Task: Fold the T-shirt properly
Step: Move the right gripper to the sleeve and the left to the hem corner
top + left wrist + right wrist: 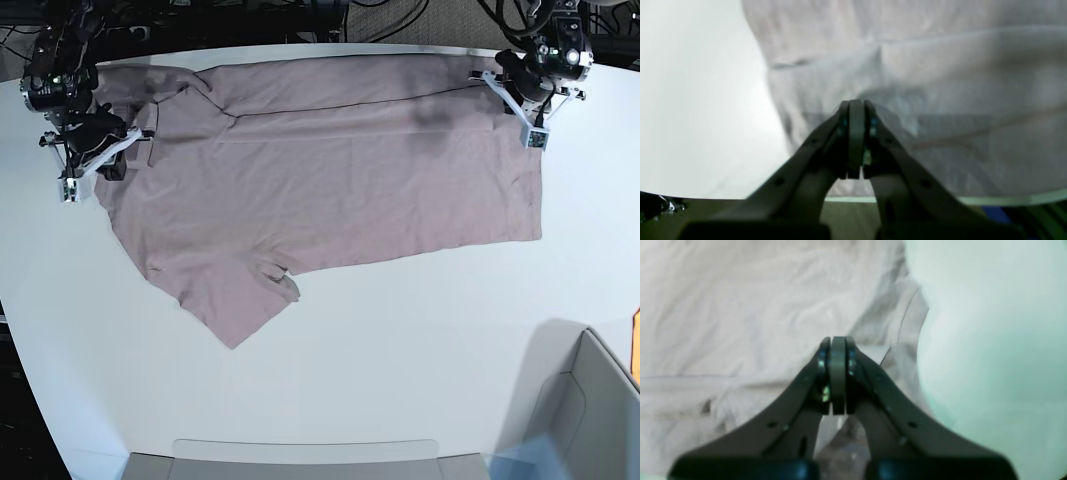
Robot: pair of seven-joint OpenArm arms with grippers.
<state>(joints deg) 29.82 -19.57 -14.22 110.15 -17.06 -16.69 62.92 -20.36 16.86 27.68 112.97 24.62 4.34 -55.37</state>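
Observation:
The T-shirt [330, 180] is dusty mauve-pink and lies spread flat across the far half of the white table, with one sleeve [235, 305] pointing toward the near side. A long fold line runs along its far edge. My left gripper [856, 102] is shut above the shirt's far right corner [503, 85], and the cloth [940, 83] lies on the table below its tips. My right gripper [838, 338] is shut above the shirt's far left end [128, 150], and the wrinkled cloth [740, 306] lies well below its tips.
A grey bin [590, 400] stands at the near right corner. A grey tray edge [300, 450] lies along the table's near side. Cables and stands crowd the back edge. The table's far edge [1007, 200] runs right under my left gripper.

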